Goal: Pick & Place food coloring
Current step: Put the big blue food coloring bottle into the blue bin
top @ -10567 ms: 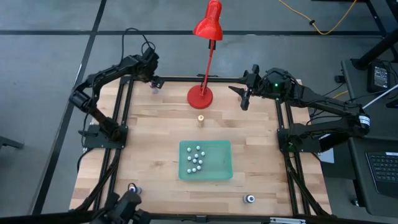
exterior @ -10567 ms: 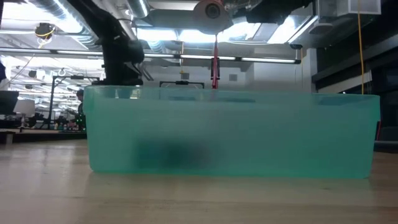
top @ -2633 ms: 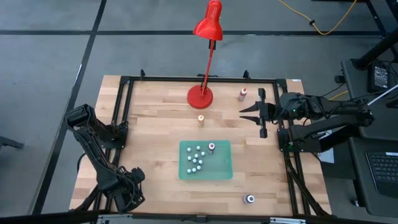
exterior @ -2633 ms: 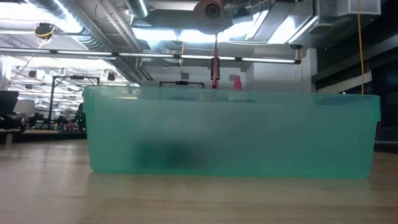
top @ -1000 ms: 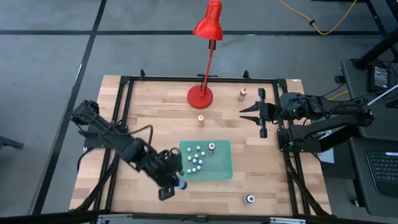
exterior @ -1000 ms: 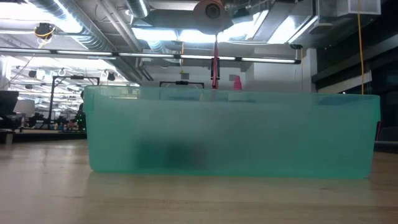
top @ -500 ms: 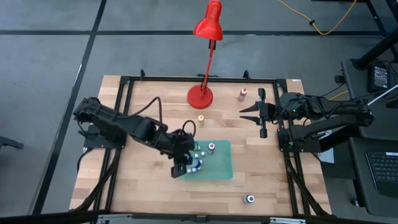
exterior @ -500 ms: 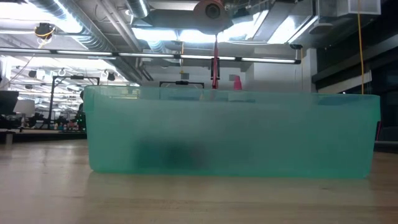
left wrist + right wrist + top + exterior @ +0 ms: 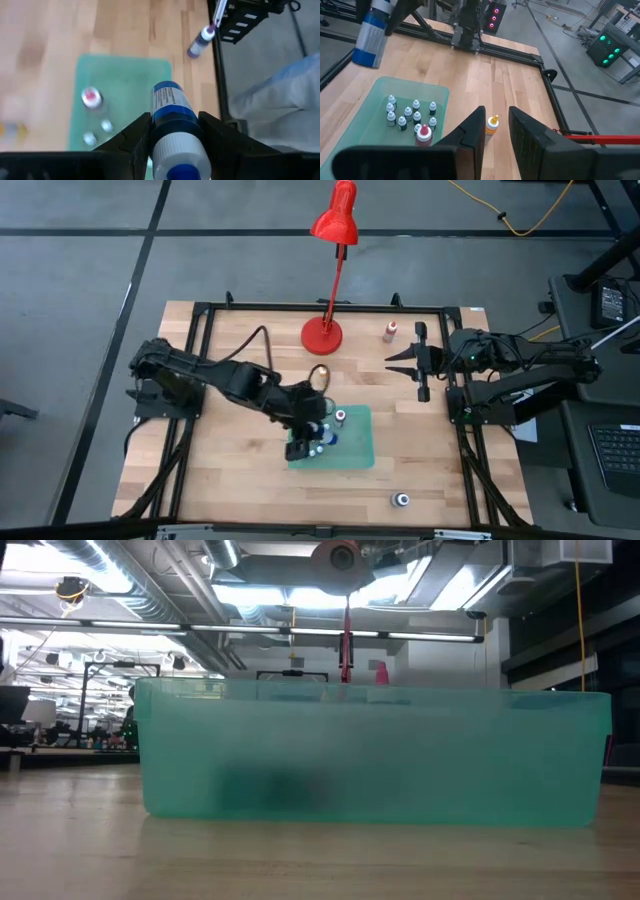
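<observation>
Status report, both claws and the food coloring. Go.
Left claw shut on blue bottle, above green tray. Right claw open, idle at table's right edge. Nothing blocking the tray.

Left pincer [image 9: 172, 131] clamped mid-table, arm outstretched; right pincer [image 9: 412, 363] parted, waiting.

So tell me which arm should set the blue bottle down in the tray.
Left. Its pincer already grips the blue bottle over the green tray, high above the small bottles. The right pincer is open, empty, waiting near the table's right edge.
</observation>
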You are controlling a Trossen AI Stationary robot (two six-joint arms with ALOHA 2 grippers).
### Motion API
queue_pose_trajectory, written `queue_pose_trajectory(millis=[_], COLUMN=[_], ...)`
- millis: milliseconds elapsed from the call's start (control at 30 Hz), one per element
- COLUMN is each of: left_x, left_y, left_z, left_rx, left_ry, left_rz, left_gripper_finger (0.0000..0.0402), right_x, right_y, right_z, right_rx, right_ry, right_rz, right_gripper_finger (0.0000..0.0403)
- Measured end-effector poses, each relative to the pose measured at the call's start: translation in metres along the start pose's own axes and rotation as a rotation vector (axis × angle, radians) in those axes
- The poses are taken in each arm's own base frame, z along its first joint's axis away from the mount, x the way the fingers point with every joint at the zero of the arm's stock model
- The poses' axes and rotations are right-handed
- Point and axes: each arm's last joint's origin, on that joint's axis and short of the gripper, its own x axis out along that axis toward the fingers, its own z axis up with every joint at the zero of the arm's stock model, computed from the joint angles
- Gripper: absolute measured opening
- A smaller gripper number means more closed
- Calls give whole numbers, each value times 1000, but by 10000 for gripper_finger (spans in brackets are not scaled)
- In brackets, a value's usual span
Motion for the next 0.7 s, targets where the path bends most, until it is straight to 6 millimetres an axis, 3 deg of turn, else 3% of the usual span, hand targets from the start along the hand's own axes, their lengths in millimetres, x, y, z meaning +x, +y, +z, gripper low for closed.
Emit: queue_pose_trajectory(millis=[200,333,700], left_x=[21,39,84], left_y=[11,23,28], left_z=[25,34,26], left_rx=[154,180,262], left_ry=[74,108,222], left_rz=[111,93,59], left_gripper_finger=[143,143,143], right_x=[0,0,0], right_y=[0,0,1], right_z=[0,-1,-5], right_rx=[0,-1,27], right_ry=[0,7,49], right_rz=[0,1,9], right_gripper_finger=[87,87,87])
